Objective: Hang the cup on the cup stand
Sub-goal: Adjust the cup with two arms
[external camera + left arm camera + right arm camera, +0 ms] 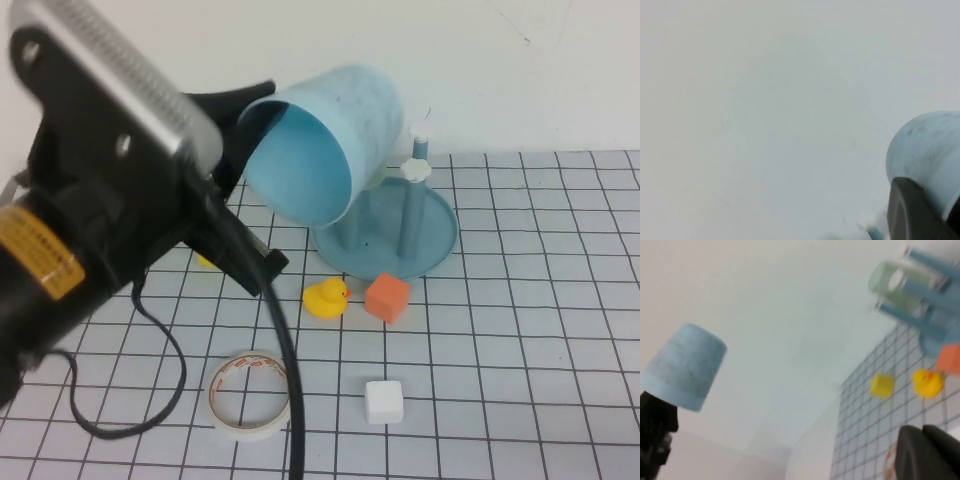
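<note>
left gripper (245,110) clamped on rim of light blue cup (325,140), held tilted up above cup stand (385,235) | right gripper (922,437) fingers together, well above the grid table (520,330) | rubber duck (327,297), orange cube (387,297) just in front of stand

The left arm is raised high above the table, its wrist angled forward, and the left gripper (250,120) is clamped on the cup's (320,140) rim. The right gripper (927,452) is held well above the table, jaws closed.
</note>
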{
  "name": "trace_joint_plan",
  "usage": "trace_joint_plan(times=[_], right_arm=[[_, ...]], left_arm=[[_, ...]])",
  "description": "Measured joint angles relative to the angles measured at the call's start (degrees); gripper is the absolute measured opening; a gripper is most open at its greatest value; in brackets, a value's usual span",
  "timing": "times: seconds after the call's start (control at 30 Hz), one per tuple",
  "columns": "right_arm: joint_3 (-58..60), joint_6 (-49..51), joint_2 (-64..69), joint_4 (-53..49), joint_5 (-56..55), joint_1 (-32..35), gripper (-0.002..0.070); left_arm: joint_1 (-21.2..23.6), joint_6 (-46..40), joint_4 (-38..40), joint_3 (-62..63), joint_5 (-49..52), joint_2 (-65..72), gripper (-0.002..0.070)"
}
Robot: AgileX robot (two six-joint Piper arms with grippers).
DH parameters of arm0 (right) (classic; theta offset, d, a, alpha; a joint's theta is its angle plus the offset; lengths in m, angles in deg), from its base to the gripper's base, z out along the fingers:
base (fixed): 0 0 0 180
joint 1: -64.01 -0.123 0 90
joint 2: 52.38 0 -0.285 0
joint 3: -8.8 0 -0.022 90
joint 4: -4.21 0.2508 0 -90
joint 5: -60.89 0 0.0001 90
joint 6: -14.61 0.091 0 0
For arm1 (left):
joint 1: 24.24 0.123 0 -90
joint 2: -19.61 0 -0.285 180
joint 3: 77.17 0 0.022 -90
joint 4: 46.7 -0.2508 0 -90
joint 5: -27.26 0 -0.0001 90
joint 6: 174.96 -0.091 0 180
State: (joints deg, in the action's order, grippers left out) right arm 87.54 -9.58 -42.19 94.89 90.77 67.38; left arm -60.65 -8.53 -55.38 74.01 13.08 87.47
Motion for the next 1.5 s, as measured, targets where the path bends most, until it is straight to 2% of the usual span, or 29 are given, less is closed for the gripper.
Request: trace_joint_plan(times=[0.1, 0.2, 0.33, 0.43, 0.53, 0.7, 0.77, 0.87, 1.0, 1.2, 1.5], right_arm=[[-0.5, -5.3, 7.2, 4.4, 5.1, 0.0, -0.0001], [-5.0, -10.2, 16.2, 5.1, 11.9, 0.0, -0.0001], [-14.7, -15.0, 30.5, 5.5, 20.4, 0.0, -0.0001], [-21.8, -16.0, 40.6, 5.6, 26.0, 0.0, 0.0023], [-28.7, -15.7, 49.9, 5.6, 31.5, 0.0, 0.0111], [-38.1, -12.5, 62.9, 5.6, 34.1, -3.3, 0.0403], [-41.7, -11.9, 67.1, 5.6, 34.1, -5.7, 0.0490], [-48.6, -11.1, 71.9, 5.6, 33.3, -9.8, 0.0552], [-57.6, -10.0, 76.5, 5.6, 30.4, -13.8, 0.0573], [-67.8, -7.4, 80.8, 5.6, 26.0, -15.3, 0.0578], [-70.9, -8.7, 83.9, 5.7, 22.2, -19.6, 0.0578]], left_arm=[[0.0, -6.7, 1.9, -2.2, -8.2, -0.3, 0.0006], [0.0, -16.8, 8.3, -2.9, -14.2, 0.2, 0.0006], [0.0, -28.3, 18.4, -3.1, -18.8, 1.5, 0.0006], [0.0, -31.8, 21.6, -3.1, -19.8, 1.8, 0.0006], [0.0, -32.8, 21.9, -3.1, -19.9, 1.8, 0.0006], [0.0, -32.9, 21.9, -3.7, -20.0, 1.8, 0.0006], [0.0, -32.3, 21.9, -4.1, -19.8, 1.9, 0.0006], [0.0, -30.9, 21.9, -4.8, -18.9, 1.9, 0.0006], [0.0, -30.8, 21.9, -5.0, -17.3, 1.9, 0.0006], [0.0, -30.2, 21.9, -5.4, -17.2, 1.9, 0.0006], [0.0, -29.6, 21.9, -5.4, -17.1, 1.9, 0.0006]])
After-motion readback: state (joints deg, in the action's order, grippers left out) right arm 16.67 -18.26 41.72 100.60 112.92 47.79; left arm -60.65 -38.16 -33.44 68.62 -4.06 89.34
